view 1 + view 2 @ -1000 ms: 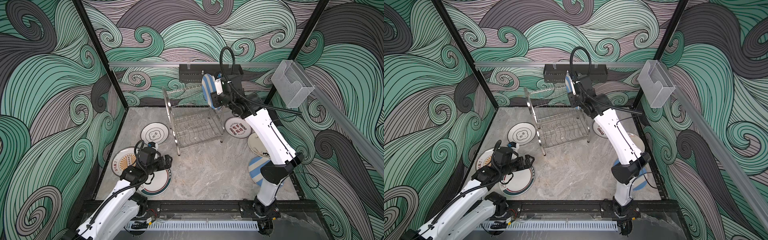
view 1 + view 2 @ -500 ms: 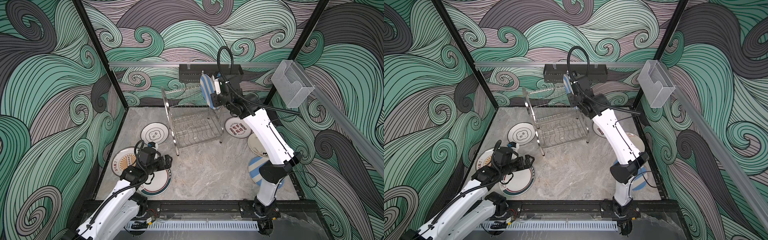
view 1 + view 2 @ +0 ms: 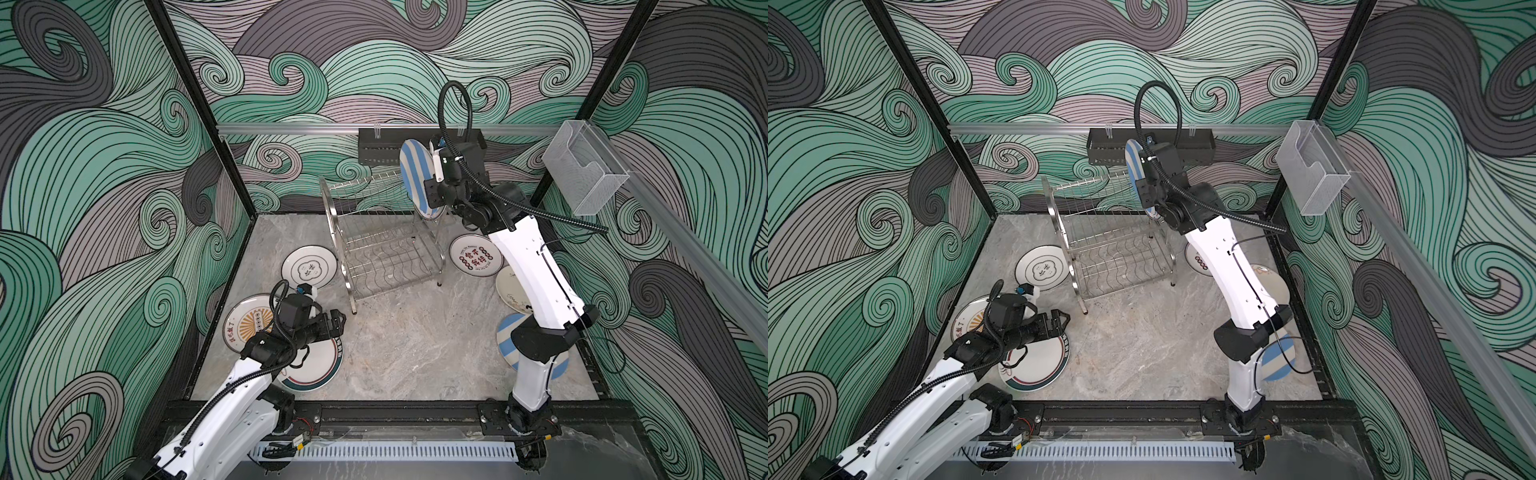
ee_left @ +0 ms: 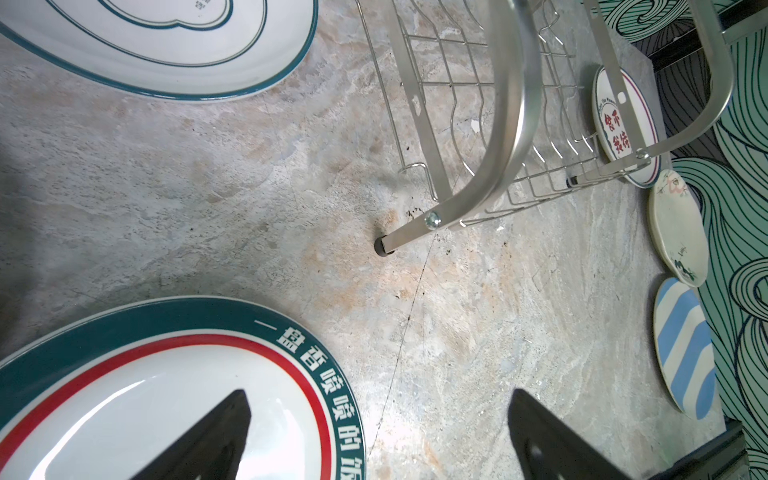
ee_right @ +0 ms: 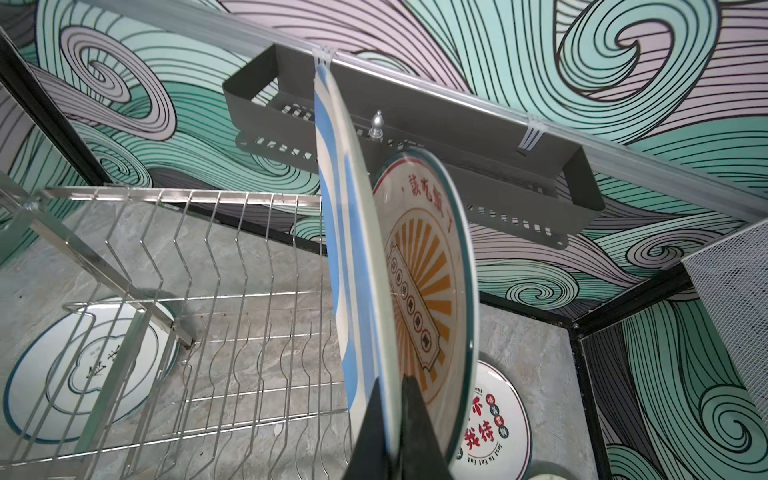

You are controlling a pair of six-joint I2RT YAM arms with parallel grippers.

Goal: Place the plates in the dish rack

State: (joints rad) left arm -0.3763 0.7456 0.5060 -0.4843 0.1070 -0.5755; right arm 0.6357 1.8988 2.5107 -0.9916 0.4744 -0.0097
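The right gripper is clamped on the rim of a blue-white striped plate, upright at the dish rack's upper tier, just beside a standing sunburst plate; the left gripper, jaws spread, hovers over a flat teal-rimmed plate.

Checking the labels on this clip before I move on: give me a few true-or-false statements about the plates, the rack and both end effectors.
1. The right end effector is shut on a blue-striped plate held on edge. True.
2. The left end effector grips a plate. False: it is open and empty, above the teal-and-red-rimmed plate.
3. A sunburst plate stands upright beside the held plate. True.
4. The dish rack has its lower tier full. False: no plate sits in the lower tier.
5. A second striped plate lies on the table. True.
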